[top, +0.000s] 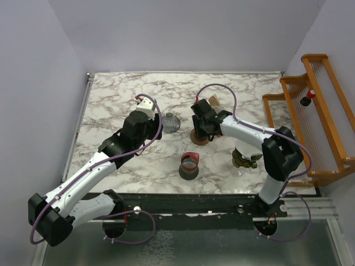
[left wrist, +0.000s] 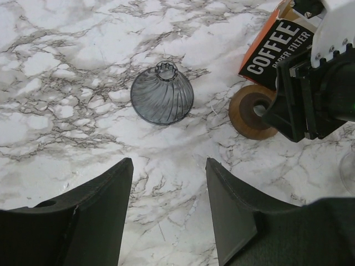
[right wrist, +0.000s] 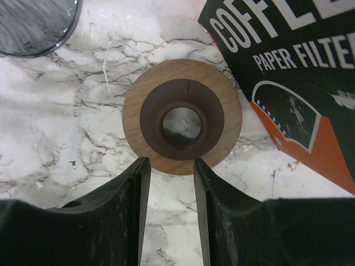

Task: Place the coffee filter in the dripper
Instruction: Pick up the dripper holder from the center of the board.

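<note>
Step in hand, judged: taking up the wooden ring (right wrist: pixel 132 116). This looked best done with the right gripper (right wrist: pixel 170 166), its jaws narrowly apart and empty, lowered squarely over the ring's near rim and clear of the carton (right wrist: pixel 288 83) beside it.
Left gripper (left wrist: pixel 169 166): wide, empty.
Dripper (left wrist: pixel 162 94): ribbed smoky glass cone, mouth down, mid-worktop (top: pixel 111 94).
Coffee filter: none seen loose; possibly inside the carton nearer the far edge, contents hidden.

A wooden ring (right wrist: pixel 133 119) with a dark inner collar lies flat on the marble tabletop (right wrist: pixel 55 133) at centre. Two black fingers (right wrist: pixel 119 210) stand apart at 6 o'clock, their tips overlapping its near edge. A coffee carton (right wrist: pixel 288 83) lies at 2 o'clock and a grey ribbed dripper (right wrist: pixel 33 22) at 10.
</note>
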Tool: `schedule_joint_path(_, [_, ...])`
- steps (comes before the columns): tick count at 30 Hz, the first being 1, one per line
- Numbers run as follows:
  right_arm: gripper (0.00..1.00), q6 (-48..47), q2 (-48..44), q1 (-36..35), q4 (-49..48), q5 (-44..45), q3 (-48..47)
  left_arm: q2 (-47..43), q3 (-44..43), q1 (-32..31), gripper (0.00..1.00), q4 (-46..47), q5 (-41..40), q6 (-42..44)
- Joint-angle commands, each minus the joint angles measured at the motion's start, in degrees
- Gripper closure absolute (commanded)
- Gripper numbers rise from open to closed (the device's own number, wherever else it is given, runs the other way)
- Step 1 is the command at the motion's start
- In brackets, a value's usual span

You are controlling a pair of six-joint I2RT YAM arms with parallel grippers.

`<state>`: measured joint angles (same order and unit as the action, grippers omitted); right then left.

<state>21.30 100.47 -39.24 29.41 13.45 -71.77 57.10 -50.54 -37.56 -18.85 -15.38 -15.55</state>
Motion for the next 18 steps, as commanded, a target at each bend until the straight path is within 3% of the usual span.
schedule_joint_path(1, [0.58, -0.39, 2.48, 0.87, -2.88, -2.36, -1.93, 0.99, 0.55, 0.62, 0.43, 1.04, 2.03, 0.51])
schedule_joint_path(18, [0.62, 0.05, 7.88, 1.19, -4.01, -3.48, -5.22, 0.93, 0.80, 1.00, 0.43, 0.93, 1.97, 0.78])
